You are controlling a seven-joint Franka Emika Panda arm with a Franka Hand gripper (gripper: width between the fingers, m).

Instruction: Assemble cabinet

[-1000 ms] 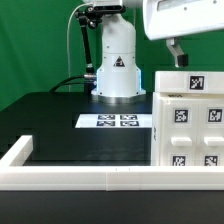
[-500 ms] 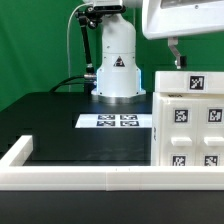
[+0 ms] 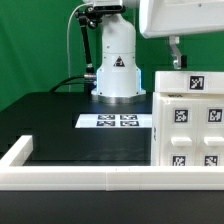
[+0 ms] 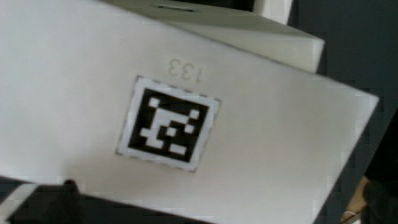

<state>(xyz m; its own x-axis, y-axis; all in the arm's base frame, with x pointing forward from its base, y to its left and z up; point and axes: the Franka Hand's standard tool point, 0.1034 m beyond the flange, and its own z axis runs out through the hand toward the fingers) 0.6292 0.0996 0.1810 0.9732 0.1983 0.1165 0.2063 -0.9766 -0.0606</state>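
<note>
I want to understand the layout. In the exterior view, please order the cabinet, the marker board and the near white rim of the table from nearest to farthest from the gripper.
1. The cabinet, right under the gripper, at the exterior view's right.
2. The marker board, flat on the table, toward the exterior view's left of the cabinet.
3. The near white rim, along the front edge, lowest in the picture.

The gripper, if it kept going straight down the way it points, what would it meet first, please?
Most likely the top of the cabinet: the gripper hangs just above it, and the wrist view is filled by a tagged white panel, though depth is unclear.
</note>
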